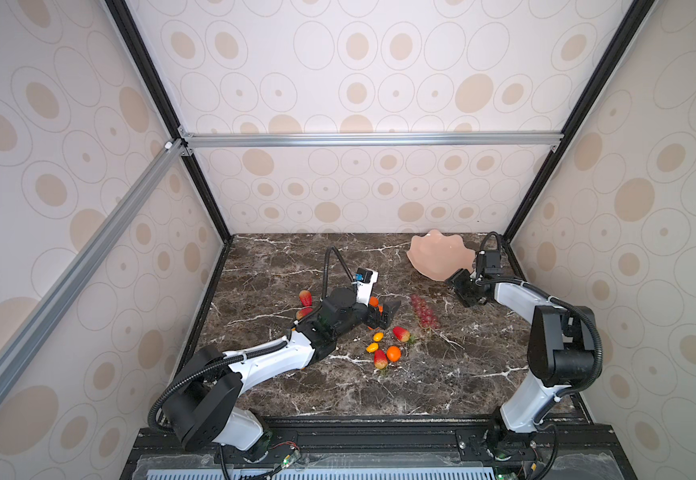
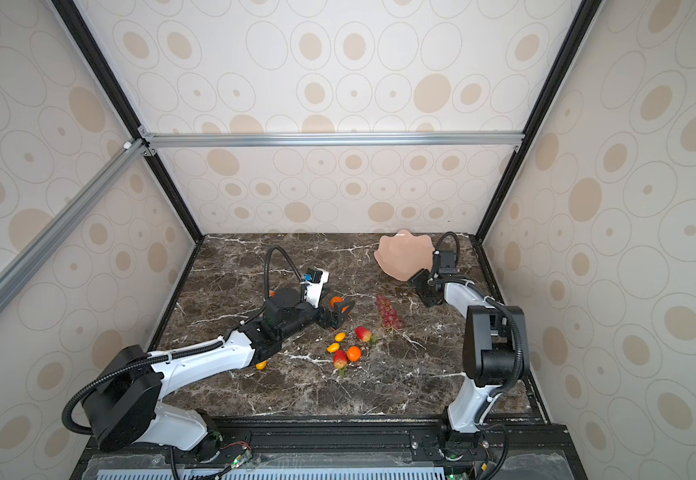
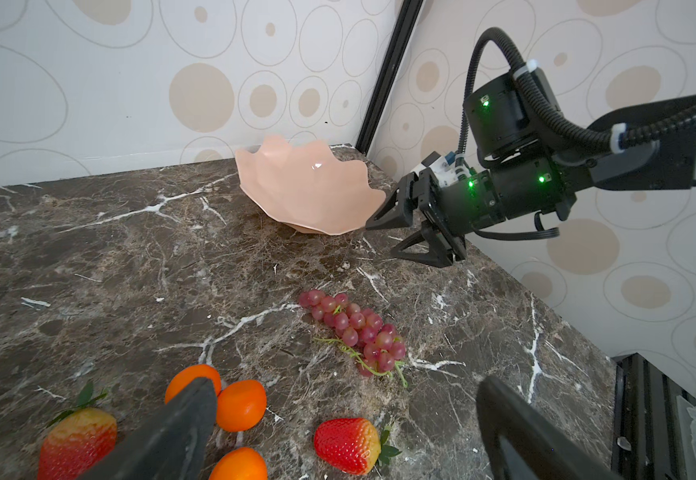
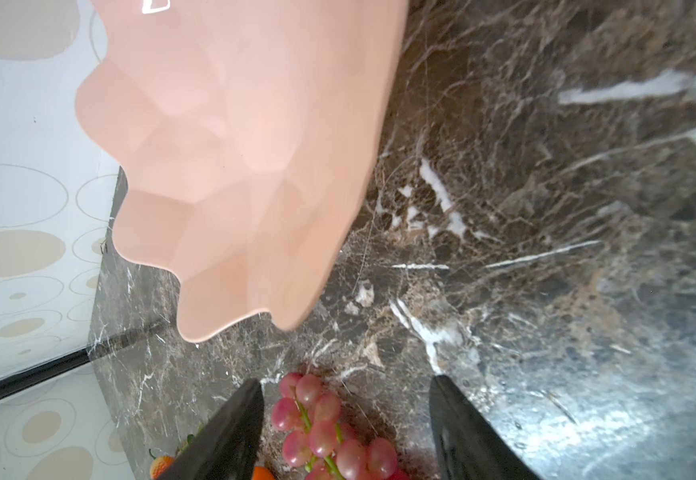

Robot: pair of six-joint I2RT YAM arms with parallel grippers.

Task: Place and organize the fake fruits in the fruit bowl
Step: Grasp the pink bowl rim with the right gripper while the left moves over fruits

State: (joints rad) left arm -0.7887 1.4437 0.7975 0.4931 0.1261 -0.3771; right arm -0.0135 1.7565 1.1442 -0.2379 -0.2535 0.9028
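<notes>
The pink fruit bowl (image 1: 437, 255) (image 2: 404, 253) (image 3: 308, 187) (image 4: 246, 145) stands tilted at the back right of the marble table, with nothing in it. My right gripper (image 1: 453, 286) (image 3: 381, 239) (image 4: 346, 384) is open beside its near rim, one fingertip at the rim edge and nothing between the fingers. The grape bunch (image 1: 423, 311) (image 3: 354, 328) (image 4: 325, 428) lies mid-table. My left gripper (image 1: 385, 311) (image 2: 340, 311) (image 3: 342, 384) is wide open high over a strawberry (image 3: 346, 444) and tangerines (image 3: 240, 405).
In front of the left gripper lie another strawberry (image 1: 400, 333), a tangerine (image 1: 393, 353), a third strawberry (image 1: 380, 358) and small yellow ovals (image 1: 378, 336). Two strawberries (image 1: 305, 297) lie behind the left arm. The back wall stands close behind the bowl.
</notes>
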